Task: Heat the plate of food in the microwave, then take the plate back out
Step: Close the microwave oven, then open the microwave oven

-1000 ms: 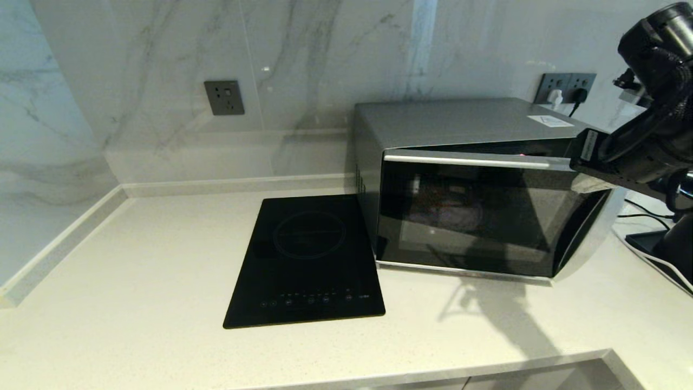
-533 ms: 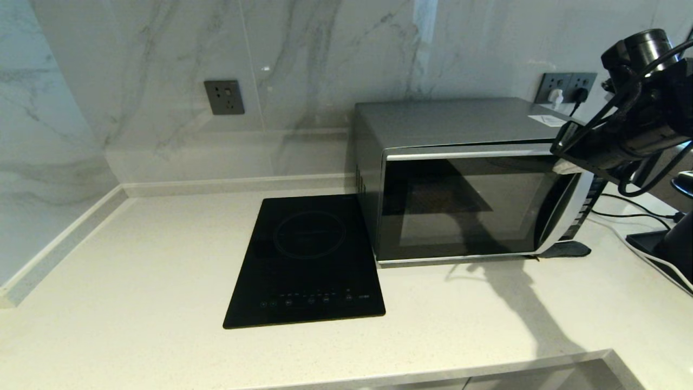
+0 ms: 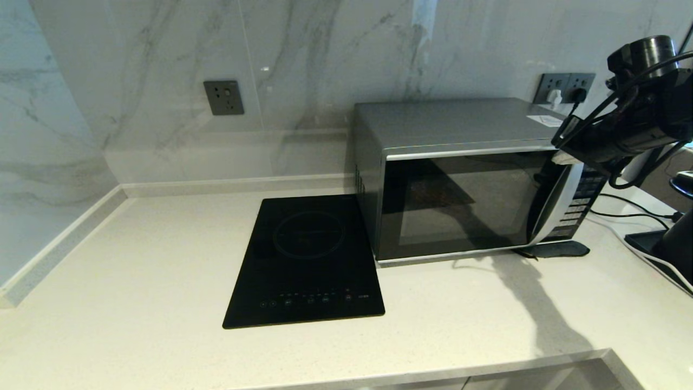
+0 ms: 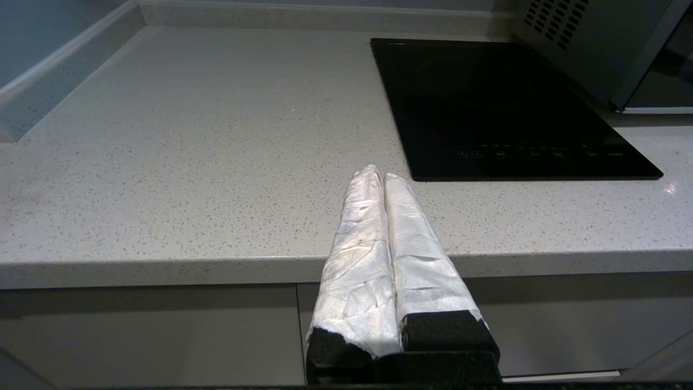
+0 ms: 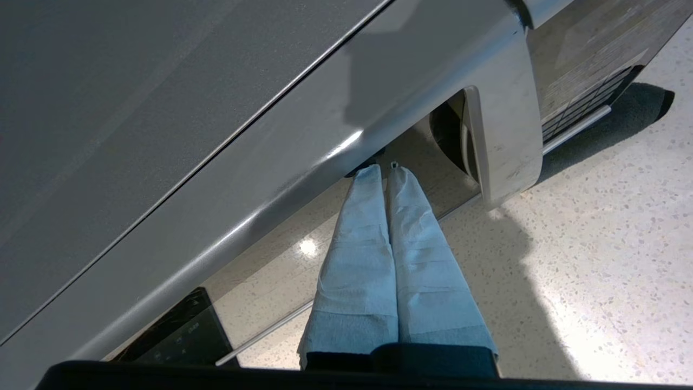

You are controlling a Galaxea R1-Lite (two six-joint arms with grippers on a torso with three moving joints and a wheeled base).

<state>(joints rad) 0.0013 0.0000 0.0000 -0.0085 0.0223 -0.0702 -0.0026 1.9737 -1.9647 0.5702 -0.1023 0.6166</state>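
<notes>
The boxy silver-grey microwave (image 3: 465, 179) stands on the right part of the pale speckled stone countertop (image 3: 135, 303), its back toward the marble wall, with its dark glass door (image 3: 460, 203) lying flush against the body. The right gripper (image 3: 560, 157) is up at the door's top right corner, where the curved silver handle strip (image 3: 547, 208) meets the black button panel (image 3: 576, 203); in the right wrist view its two white-wrapped fingers (image 5: 368, 244) lie pressed together side by side with nothing between them, their tips right at the silver edge of the door (image 5: 303, 162) (whether they actually touch the metal cannot be told). The lilac plate of food cannot be made out anywhere: the glass shows only dark reflections, so whether it sits inside cannot be told. Just left of the microwave, a flat black rectangular induction hob (image 3: 308, 260) lies on the counter with its row of touch controls along its near edge. The left gripper (image 4: 379, 176) hangs at the near edge of the countertop, near the near left corner of the hob (image 4: 509, 103), well apart from the microwave; its white-wrapped fingers (image 4: 357, 244) are likewise pressed together and hold nothing. A grey wall socket (image 3: 223, 97) sits on the marble wall to the left, and a second socket strip (image 3: 563, 86) with plugs in it is behind the microwave's far right corner, with dark cables (image 3: 633, 211) trailing over the counter on the right.
</notes>
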